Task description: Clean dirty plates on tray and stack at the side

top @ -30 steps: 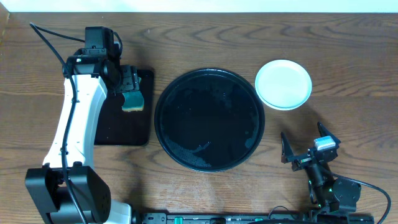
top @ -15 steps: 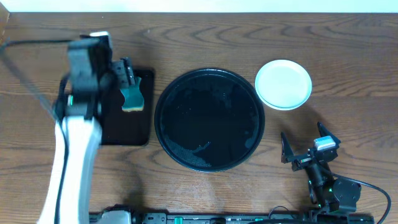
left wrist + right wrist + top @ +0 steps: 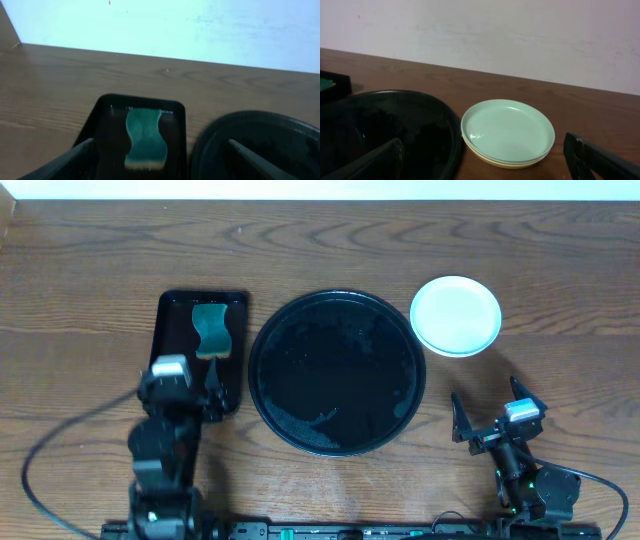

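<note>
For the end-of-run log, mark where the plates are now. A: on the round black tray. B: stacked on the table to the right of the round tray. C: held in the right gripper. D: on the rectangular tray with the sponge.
B: the plates sit in one stack on the bare wood beside the right rim of the round tray, which holds no plate.
</note>
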`<act>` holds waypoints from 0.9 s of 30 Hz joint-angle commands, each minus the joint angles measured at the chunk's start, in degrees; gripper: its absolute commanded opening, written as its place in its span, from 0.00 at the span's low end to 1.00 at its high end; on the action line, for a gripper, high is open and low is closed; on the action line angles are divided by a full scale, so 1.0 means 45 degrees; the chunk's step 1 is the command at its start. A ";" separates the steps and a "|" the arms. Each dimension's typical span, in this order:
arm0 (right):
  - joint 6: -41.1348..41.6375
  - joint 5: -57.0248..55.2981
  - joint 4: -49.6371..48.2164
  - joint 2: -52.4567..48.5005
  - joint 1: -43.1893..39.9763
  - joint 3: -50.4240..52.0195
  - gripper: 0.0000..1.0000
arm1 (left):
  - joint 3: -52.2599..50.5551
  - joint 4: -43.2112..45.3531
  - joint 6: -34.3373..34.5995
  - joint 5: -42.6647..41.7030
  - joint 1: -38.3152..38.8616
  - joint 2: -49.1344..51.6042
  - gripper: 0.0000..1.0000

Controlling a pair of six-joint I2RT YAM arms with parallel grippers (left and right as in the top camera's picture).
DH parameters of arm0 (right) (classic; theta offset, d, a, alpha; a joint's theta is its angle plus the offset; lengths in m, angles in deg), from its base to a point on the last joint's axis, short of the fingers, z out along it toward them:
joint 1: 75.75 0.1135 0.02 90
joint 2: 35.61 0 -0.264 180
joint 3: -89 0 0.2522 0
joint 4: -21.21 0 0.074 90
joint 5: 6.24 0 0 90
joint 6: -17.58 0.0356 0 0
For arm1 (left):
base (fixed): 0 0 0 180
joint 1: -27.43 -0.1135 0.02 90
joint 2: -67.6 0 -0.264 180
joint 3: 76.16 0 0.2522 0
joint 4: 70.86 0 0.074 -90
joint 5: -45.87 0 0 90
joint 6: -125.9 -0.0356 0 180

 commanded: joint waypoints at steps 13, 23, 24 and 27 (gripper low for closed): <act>-0.0019 0.0136 0.0053 0.0053 0.0083 0.0015 0.99 | -0.2958 -0.1627 -0.0126 -0.0024 -0.0330 -0.4323 0.80; -0.0019 0.0136 0.0053 0.0053 0.0083 0.0015 0.99 | -0.2943 -0.1681 -0.0126 -0.0019 -0.0325 -0.4775 0.80; -0.0019 0.0136 0.0053 0.0053 0.0083 0.0015 0.99 | -0.2943 -0.1681 -0.0126 -0.0019 -0.0325 -0.4741 0.80; -0.0019 0.0136 0.0053 0.0053 0.0083 0.0015 0.99 | -0.2943 -0.1681 -0.0126 -0.0019 -0.0325 -0.4668 0.80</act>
